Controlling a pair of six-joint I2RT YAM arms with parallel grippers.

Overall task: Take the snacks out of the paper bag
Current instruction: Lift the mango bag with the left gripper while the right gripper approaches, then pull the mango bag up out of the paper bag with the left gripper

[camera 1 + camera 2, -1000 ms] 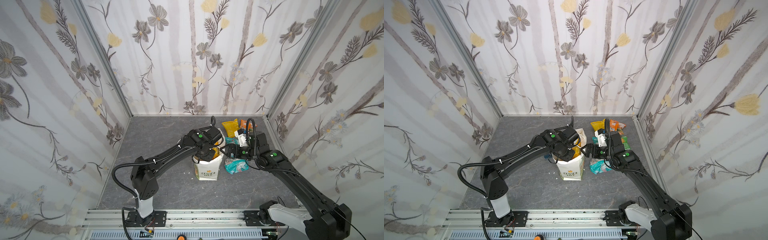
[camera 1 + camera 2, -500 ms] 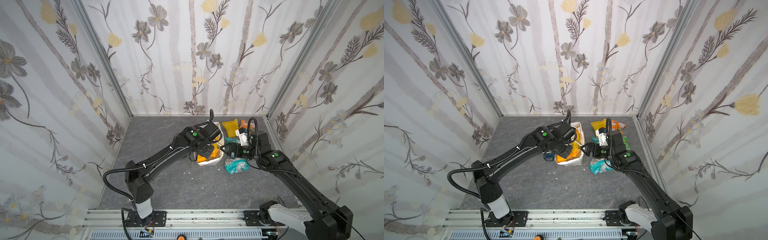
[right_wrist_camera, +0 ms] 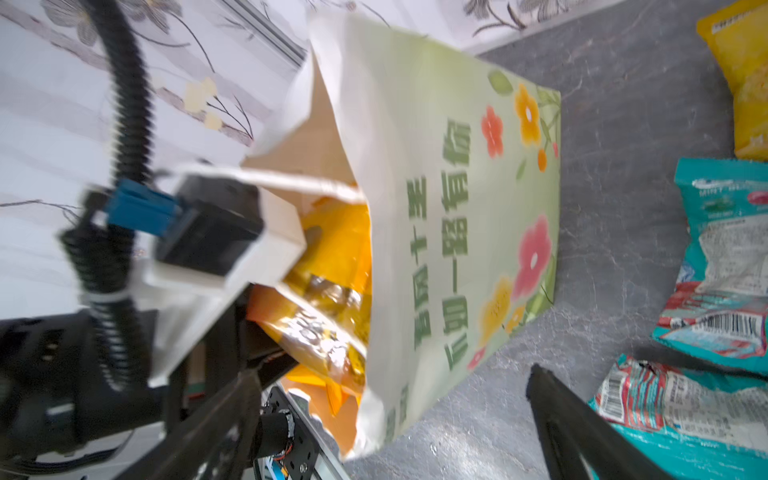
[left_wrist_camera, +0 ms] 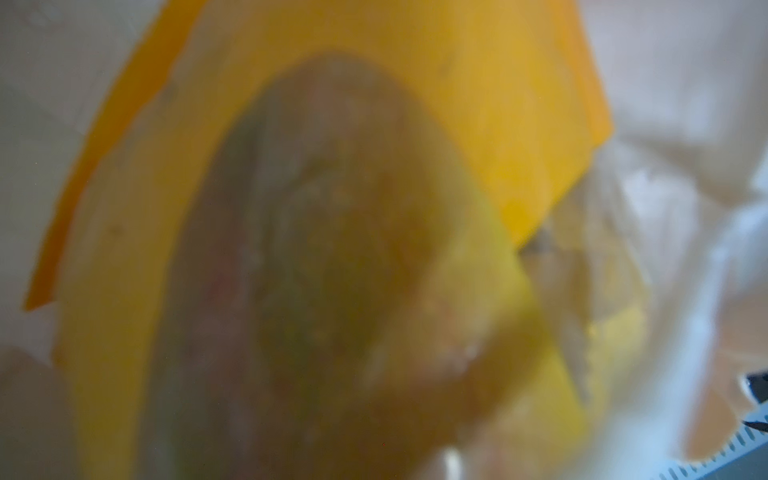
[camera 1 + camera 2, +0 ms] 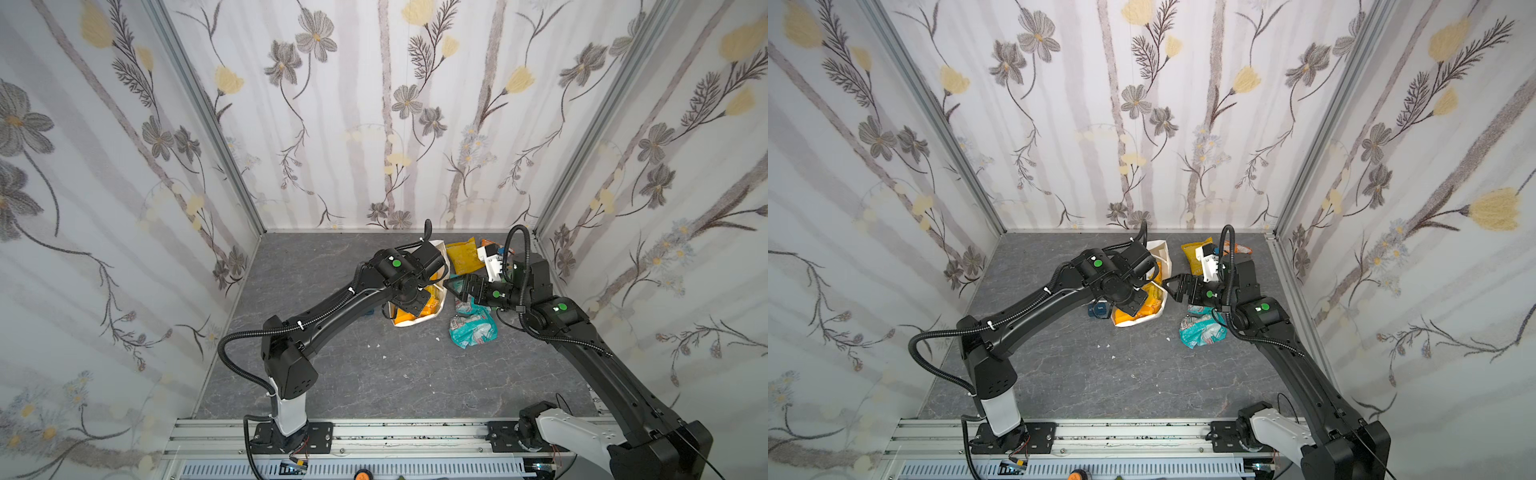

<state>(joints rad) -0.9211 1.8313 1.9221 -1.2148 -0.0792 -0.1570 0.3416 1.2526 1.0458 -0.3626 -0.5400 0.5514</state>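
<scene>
Occupying only the back right part of the grey table [image 5: 332, 374], the clutter is kept near the back and right edges; the front and left of the table are left open for moving. The paper bag [image 3: 478, 232] is seen standing upright, its green side turned toward the right edge. Two teal packets [image 5: 471, 330] are spread between the bag and the right edge, and a yellow packet [image 5: 461, 257] is laid near the back edge. An orange packet [image 3: 328, 332] is seen in the bag's mouth. The left gripper [image 5: 1130, 306] is buried in that mouth, jaws together; whether a packet is pinched cannot be told. The right gripper [image 5: 1170, 287] is held just beside the bag, jaws spread wide, nothing gripped.
</scene>
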